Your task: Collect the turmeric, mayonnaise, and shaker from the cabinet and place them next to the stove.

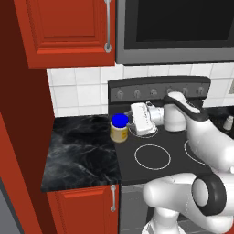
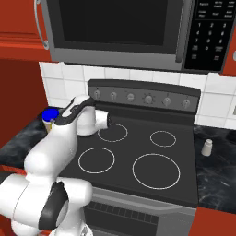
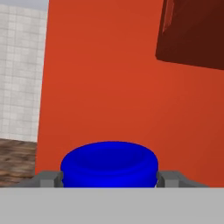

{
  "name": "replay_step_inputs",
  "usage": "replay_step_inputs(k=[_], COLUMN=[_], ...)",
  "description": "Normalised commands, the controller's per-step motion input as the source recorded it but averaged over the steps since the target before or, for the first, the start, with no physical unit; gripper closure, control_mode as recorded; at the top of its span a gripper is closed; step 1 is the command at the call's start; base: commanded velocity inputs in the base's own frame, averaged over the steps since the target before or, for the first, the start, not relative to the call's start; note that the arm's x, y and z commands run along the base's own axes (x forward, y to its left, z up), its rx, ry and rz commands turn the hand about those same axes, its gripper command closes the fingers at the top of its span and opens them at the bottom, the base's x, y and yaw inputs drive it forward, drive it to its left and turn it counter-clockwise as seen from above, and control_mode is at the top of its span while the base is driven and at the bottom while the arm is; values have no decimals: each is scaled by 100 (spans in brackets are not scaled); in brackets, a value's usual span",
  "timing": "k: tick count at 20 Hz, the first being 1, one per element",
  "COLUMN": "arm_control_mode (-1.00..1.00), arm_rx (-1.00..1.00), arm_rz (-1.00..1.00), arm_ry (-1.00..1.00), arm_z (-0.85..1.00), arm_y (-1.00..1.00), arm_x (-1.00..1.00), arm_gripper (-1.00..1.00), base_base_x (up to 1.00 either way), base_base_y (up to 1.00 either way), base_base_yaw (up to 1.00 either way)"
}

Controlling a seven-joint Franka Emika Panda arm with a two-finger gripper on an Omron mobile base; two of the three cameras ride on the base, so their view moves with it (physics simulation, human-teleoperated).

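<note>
A: Where did the mayonnaise [image 1: 119, 128] sit relative to the gripper [image 1: 129, 126]?

B: Upright at the left edge of the stove [image 1: 155, 157], where the glass top met the black counter [image 1: 80, 153]. The hand came at it level from the right, so the jar lay between the fingers [image 3: 48, 178], its long axis vertical and crosswise to them. In the hand view one finger stood on each side of the blue lid.

A: Pinching it?

B: Jaws spread about jar-wide. Contact could not be made out; judged either gripping or just letting go.

A: Anything hidden?

B: The fingertips in the right base view, behind the arm. The jar's label was cut off in the hand view. The shaker [image 2: 207, 147] stood on the counter right of the stove, well apart.
</note>
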Motion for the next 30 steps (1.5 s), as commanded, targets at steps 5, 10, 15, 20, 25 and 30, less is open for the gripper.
replay_step_inputs(k=[5, 10, 15, 20, 25, 30], arm_control_mode=[-100, -100, -100, -100, -100, -100], arm_rx=[0, 0, 0, 0, 0, 0], arm_rz=[0, 0, 0, 0, 0, 0], arm_ry=[2, 3, 2, 0, 0, 0], arm_z=[-27, -29, -25, -24, -31, -31], arm_y=[18, 13, 10, 10, 14, 14], arm_x=[49, 46, 45, 39, 25, 21], arm_gripper=[100, 100, 100, 100, 100, 100], base_base_x=[0, 0, 0, 0, 0, 0], base_base_y=[0, 0, 0, 0, 0, 0], base_base_yaw=[0, 0, 0, 0, 0, 0])
